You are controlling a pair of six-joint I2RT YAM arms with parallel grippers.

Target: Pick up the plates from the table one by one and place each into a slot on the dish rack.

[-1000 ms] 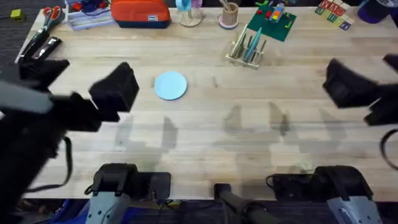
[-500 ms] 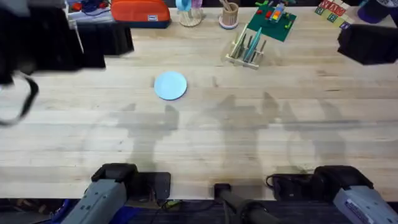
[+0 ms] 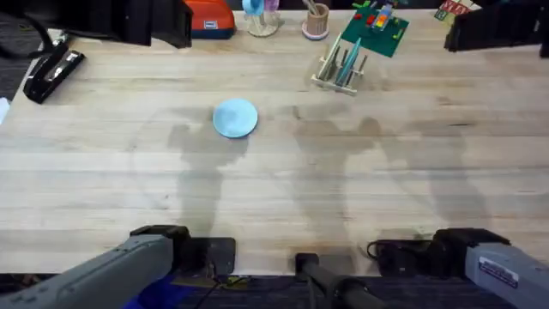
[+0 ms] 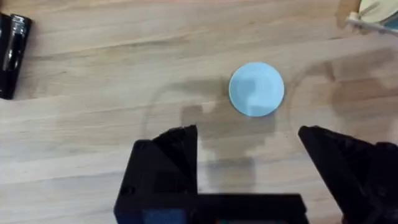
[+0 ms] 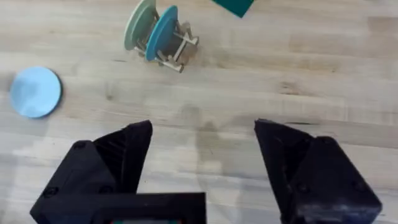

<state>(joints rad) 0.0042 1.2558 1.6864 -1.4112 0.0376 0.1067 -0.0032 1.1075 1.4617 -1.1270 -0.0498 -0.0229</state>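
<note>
Fingers of both grippers stood wide apart and empty: left gripper above the table, right gripper likewise. One light blue plate lay flat on the bare wood, well apart from the dish rack. Two plates stood on edge in the rack's slots, one pale green, one teal.

- Left gripper hangs high above the table, black fingers spread wide (nothing between them).
- Right gripper likewise raised, fingers parted and bare.
</note>
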